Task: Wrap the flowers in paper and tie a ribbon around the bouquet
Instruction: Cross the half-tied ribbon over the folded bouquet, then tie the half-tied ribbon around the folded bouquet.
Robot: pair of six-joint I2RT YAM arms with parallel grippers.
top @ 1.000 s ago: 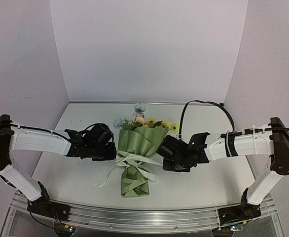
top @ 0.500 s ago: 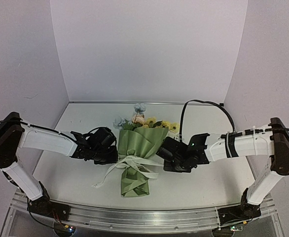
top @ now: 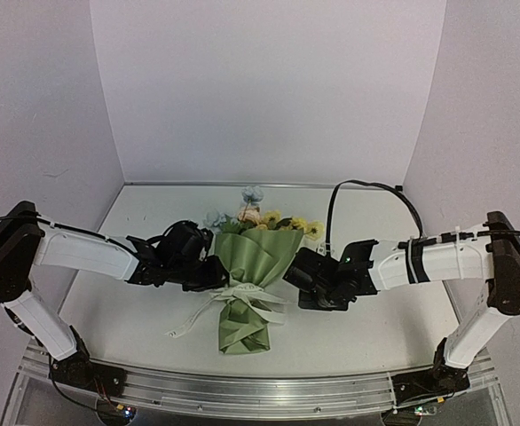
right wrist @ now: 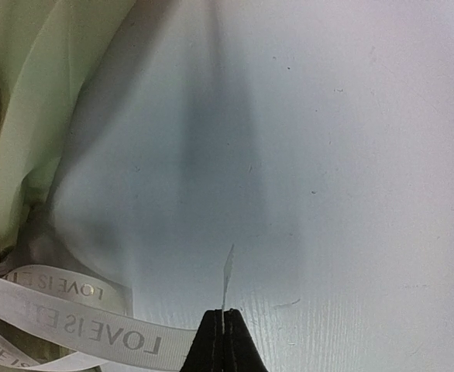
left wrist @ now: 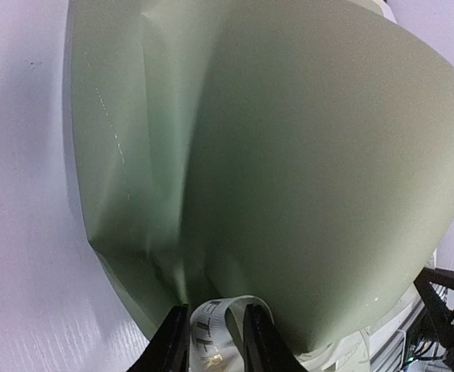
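White tabletop (top: 375,328) backed by pale lilac walls (top: 269,89). Bouquet (top: 258,257) laid at centre, blooms (top: 253,213) toward far wall, narrow end toward near edge. Cream ribbon (top: 242,293) looped round waist, loose tail trailed left. Left claw (top: 217,272) set narrow against paper cone (left wrist: 289,155), ribbon lying between fingers (left wrist: 177,345); pinch could not be told. Right claw (top: 290,277) closed tight on ribbon, printed strip run into fingertips (right wrist: 211,345).

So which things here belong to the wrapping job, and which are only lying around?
Belong to the job:
- bouquet: flowers, paper, ribbon
- left gripper, ribbon between its fingers
- right gripper, shut on the ribbon

Only around:
- black cable
- metal rail
- table
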